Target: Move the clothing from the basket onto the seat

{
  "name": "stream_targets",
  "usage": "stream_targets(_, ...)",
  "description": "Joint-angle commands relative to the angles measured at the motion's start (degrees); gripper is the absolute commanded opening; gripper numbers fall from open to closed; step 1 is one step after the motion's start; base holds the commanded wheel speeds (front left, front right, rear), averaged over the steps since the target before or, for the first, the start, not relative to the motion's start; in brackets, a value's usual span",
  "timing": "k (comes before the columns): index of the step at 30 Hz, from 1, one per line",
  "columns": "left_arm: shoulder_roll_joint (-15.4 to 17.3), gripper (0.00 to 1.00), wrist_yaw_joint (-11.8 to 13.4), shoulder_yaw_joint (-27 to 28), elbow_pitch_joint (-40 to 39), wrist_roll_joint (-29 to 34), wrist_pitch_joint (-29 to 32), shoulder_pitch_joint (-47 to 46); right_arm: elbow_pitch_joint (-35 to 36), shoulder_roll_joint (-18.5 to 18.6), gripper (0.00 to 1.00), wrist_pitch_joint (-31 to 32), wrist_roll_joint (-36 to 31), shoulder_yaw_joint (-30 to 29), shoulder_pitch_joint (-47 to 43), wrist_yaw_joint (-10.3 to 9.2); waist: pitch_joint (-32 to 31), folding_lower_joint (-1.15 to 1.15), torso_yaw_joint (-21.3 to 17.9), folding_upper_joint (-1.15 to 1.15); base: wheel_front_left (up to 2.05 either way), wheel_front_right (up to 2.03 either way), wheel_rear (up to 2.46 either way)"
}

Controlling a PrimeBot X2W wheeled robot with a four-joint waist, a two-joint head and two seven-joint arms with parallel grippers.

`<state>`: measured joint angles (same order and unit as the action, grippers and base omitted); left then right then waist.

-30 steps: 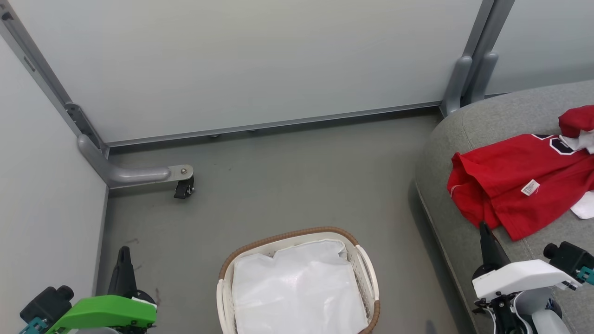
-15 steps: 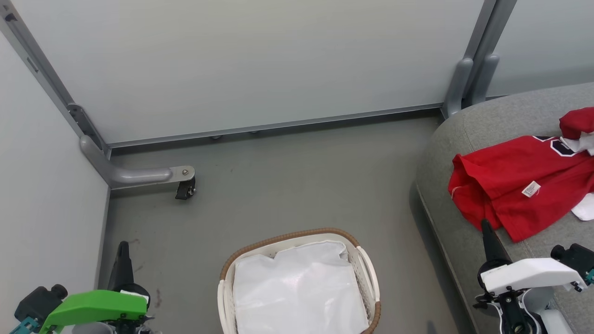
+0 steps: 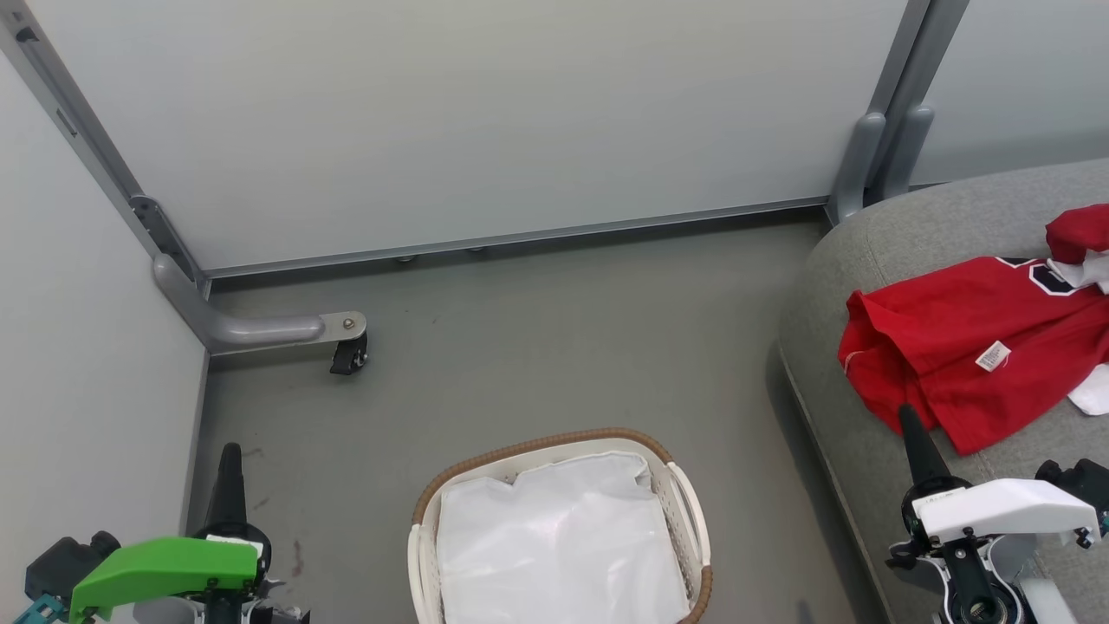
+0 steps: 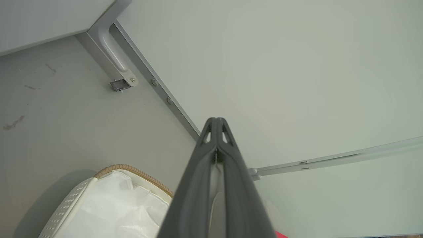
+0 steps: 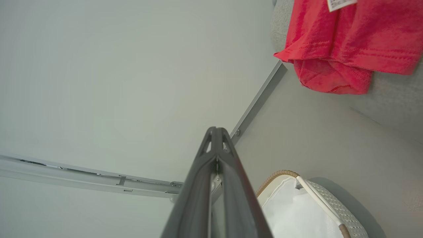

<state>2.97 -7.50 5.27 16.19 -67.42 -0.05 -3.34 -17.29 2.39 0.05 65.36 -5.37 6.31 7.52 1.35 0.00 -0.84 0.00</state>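
Clothing (image 3: 970, 347): red jersey, already lying on the seat (image 3: 866, 260), far right of head view, spread flat w/ the white tag (image 3: 992, 355) face up. A second red/white bunch sits at the frame's right edge, partly cut off. Long axis runs from the folded corner nearest the basket (image 3: 554, 444) up and away to the robot's right, along the cushion.

Key relation: R arm is the nearer one. Right jaws are pressed closed, nothing between them, tip just short of the jersey's near hem. The cloth lies fwd and to the right of that tip. In R wrist view the jersey sits upper right of the fingers and the basket rim lower right.

Left jaws also closed and empty, low at the far left over the floor (image 3: 537, 347), well apart from the clothing, w/ the basket between.

Basket stands on the floor btwn the arms. The part in frame holds the white sheet (image 3: 559, 546), w/ no red on it; its near end is cut off by the frame.

Judgement: transfer looks done or v. near done. If any tidy-up is needed, it's an R-arm job, reaching fwd-right.
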Motion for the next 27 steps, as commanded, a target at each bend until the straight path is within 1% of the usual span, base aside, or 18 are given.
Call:
stream_targets(1, 0.12, 0.00, 0.01, 0.25, -0.68, -1.41, 0.37, -1.65, 0.78, 0.41, 0.00, 0.37, 1.71, -0.27, 0.11, -0.03, -0.03, 0.00, 0.02, 0.00, 0.00, 0.00, 0.00)
stream_targets(27, 0.00, 0.00, 0.01, 0.90, -1.55, -14.21, 3.81, -2.53, 2.21, 0.53, 0.00, 3.75, 15.40, -0.80, -0.04, -0.04, -0.58, 0.00, 0.42, 0.00, 0.00, 0.00, 0.00)
